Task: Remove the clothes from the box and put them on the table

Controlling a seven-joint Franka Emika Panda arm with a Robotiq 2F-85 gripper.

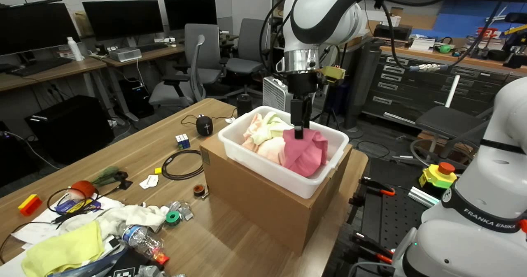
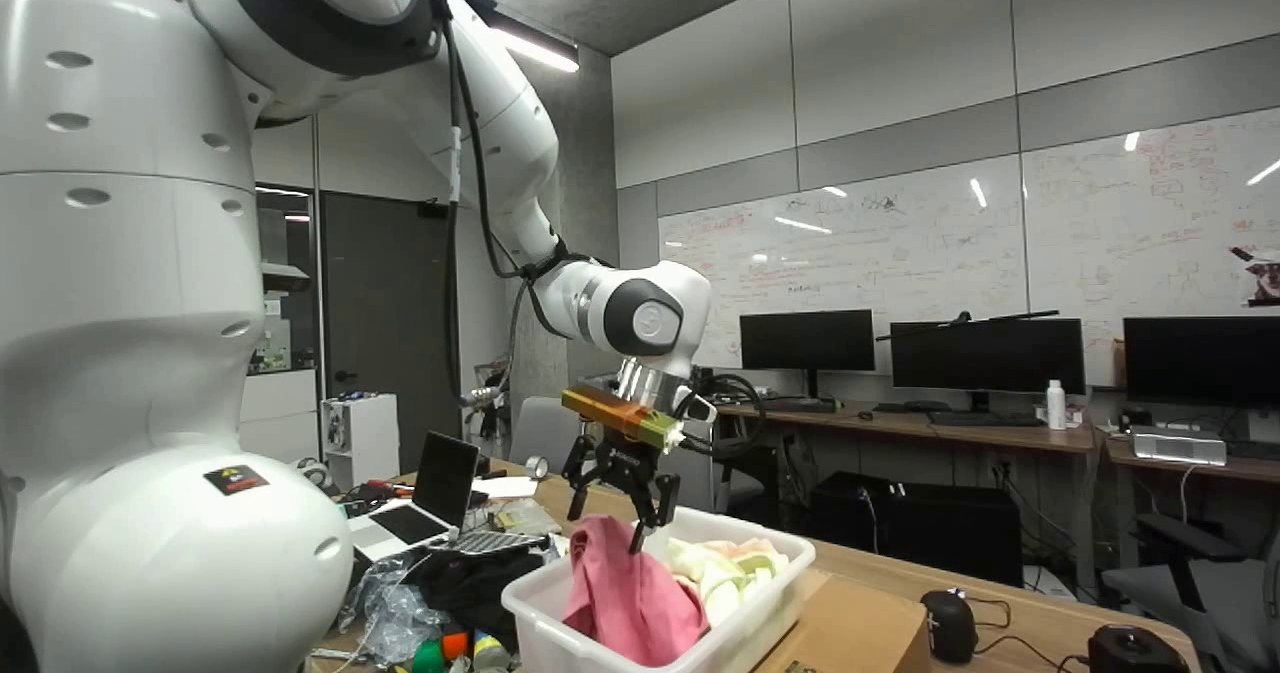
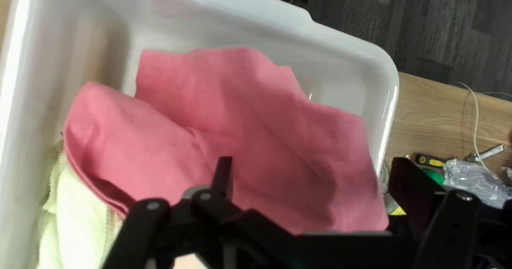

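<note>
A white plastic box (image 1: pixel 284 180) holds the clothes and stands on a cardboard box on the table (image 1: pixel 222 236). A pink cloth (image 1: pixel 306 157) lies bunched on top at one end, also seen in the wrist view (image 3: pixel 256 117). A pale green-yellow cloth (image 1: pixel 267 131) and a peach cloth (image 1: pixel 271 148) lie beside it, the peach one partly under the pink. My gripper (image 2: pixel 608 528) is open, pointing down over the pink cloth. In the wrist view its fingers (image 3: pixel 312 161) are wide apart with the pink cloth below and between them. Whether a fingertip touches the cloth I cannot tell.
The cardboard box (image 1: pixel 255 203) raises the plastic box well above the table. A black cable coil (image 1: pixel 183 164), Rubik's cube (image 1: pixel 182 141) and round speaker (image 1: pixel 204 125) lie beyond it. A yellow cloth (image 1: pixel 66 250) and bottle (image 1: pixel 142 238) lie in clutter. A laptop (image 2: pixel 440 493) stands behind.
</note>
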